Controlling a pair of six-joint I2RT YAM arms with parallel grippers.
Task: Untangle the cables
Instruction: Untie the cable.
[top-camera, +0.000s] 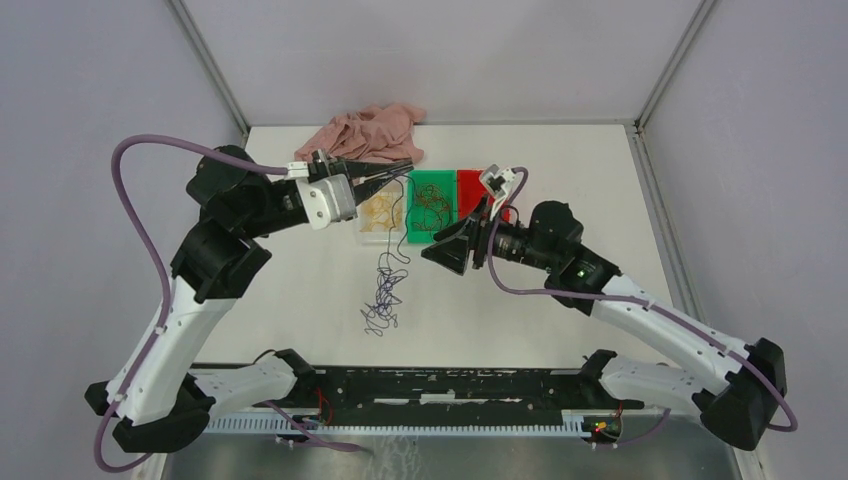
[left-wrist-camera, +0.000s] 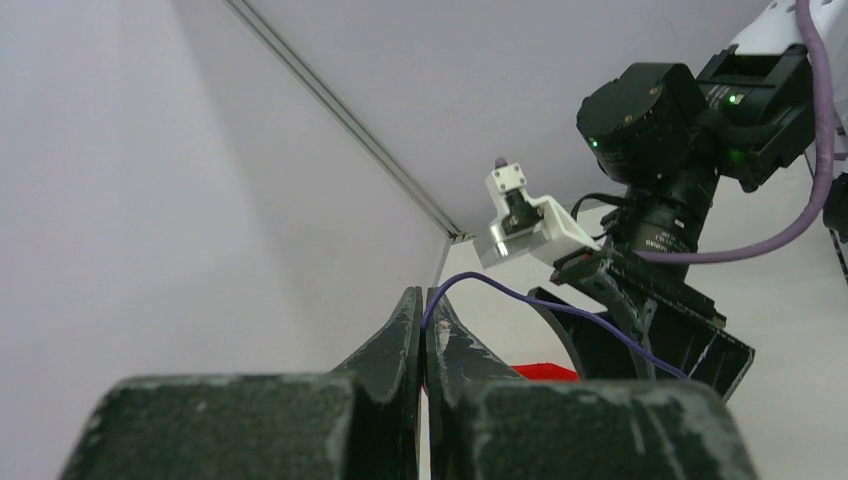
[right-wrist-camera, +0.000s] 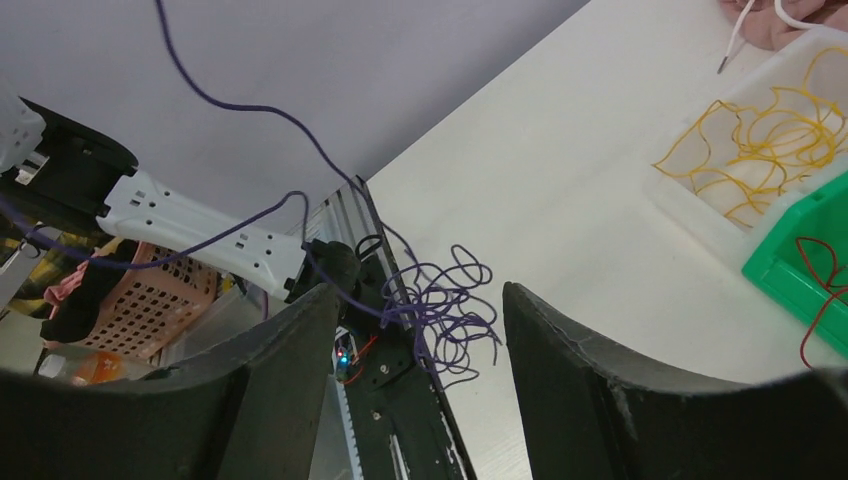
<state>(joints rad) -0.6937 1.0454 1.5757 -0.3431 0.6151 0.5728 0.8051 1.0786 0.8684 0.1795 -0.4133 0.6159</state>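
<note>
Each arm pairs smooth white link shells with bulky matte-black joint housings. The left arm (top-camera: 175, 310) and right arm (top-camera: 660, 320) share a black base rail (top-camera: 450, 385) threaded with thin red and black wires. A thick lilac cable (left-wrist-camera: 820, 100) runs along each arm. The left gripper (top-camera: 408, 166) and right gripper (top-camera: 428, 255) have scuffed, dusty black tapering fingers (right-wrist-camera: 570, 380). A white, screw-fastened camera bracket (left-wrist-camera: 525, 228) sits beside a black barrel (left-wrist-camera: 665, 235) with white lettering, near small green indicator lights (left-wrist-camera: 735, 98).
</note>
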